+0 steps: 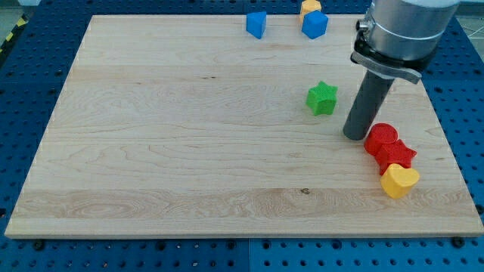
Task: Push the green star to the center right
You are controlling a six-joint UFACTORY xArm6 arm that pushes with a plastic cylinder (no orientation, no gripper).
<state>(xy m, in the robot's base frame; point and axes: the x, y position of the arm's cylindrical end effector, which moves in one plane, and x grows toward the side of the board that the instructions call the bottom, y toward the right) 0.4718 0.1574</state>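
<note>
One green star [322,98], two blue, two red, two yellow blocks

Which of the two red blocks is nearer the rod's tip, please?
The red round block, touching my tip on the view's right. The red star lies beyond it, toward the yellow heart.

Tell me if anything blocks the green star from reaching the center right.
Yes. My tip stands just right of the green star, and a red block sits beyond it, toward the board's right edge.
</note>
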